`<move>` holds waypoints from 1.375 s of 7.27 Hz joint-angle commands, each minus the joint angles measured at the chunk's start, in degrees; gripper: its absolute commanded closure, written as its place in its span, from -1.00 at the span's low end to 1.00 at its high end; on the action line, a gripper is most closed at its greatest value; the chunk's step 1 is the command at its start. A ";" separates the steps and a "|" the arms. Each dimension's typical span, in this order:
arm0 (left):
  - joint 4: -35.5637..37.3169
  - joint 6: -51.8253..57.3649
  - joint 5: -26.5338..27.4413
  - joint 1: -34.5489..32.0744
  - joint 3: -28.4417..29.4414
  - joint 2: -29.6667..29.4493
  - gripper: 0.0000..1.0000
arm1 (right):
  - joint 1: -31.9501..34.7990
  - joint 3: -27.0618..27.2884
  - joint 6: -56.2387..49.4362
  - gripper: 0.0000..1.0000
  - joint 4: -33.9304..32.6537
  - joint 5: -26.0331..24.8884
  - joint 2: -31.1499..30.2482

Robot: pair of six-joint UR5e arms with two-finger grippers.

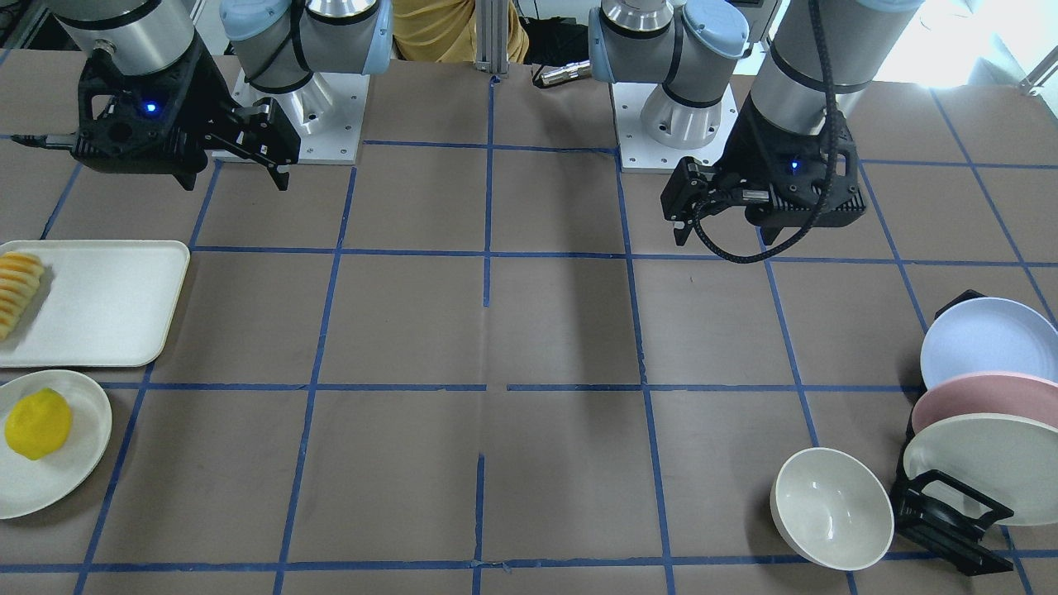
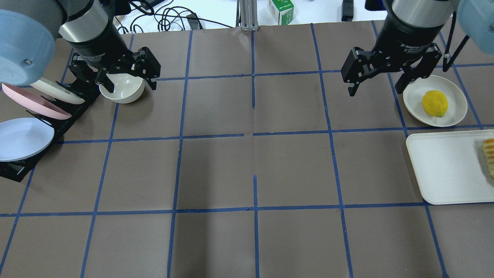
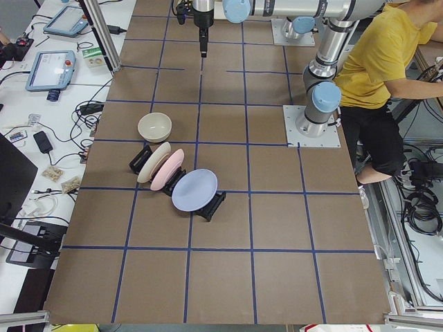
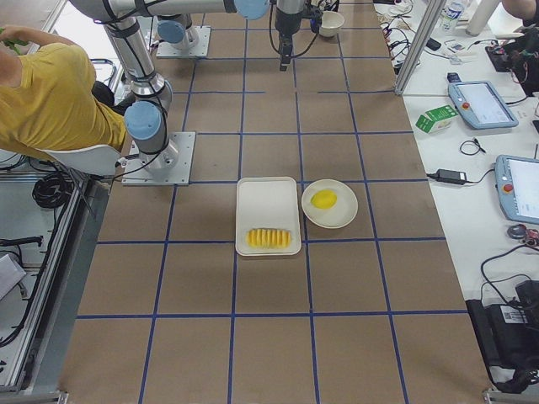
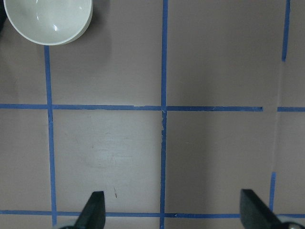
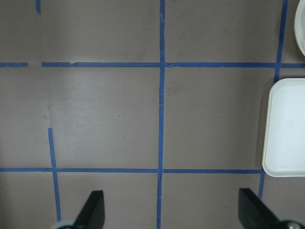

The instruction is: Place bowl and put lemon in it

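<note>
The off-white bowl (image 1: 831,508) stands upright on the table beside the plate rack; it also shows in the overhead view (image 2: 122,90) and at the top left of the left wrist view (image 5: 47,19). The yellow lemon (image 1: 37,424) lies on a flat cream plate (image 1: 78,471); the overhead view shows it too (image 2: 435,103). My left gripper (image 1: 682,216) hangs open and empty high above the table, well back from the bowl. My right gripper (image 1: 277,165) hangs open and empty, high and well back from the lemon. Both wrist views show wide-apart fingertips over bare table.
A black rack (image 1: 950,516) holds three pastel plates (image 1: 988,339) right next to the bowl. A white tray (image 1: 107,306) with a ridged, golden-brown piece of bread lies beside the lemon's plate. Blue tape lines grid the brown table. A person in yellow sits behind the robot.
</note>
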 commanded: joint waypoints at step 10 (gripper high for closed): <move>27.87 25.49 0.72 18.28 10.93 -34.80 -1.00 | -23.09 0.32 -24.02 -1.00 -21.10 -8.35 18.43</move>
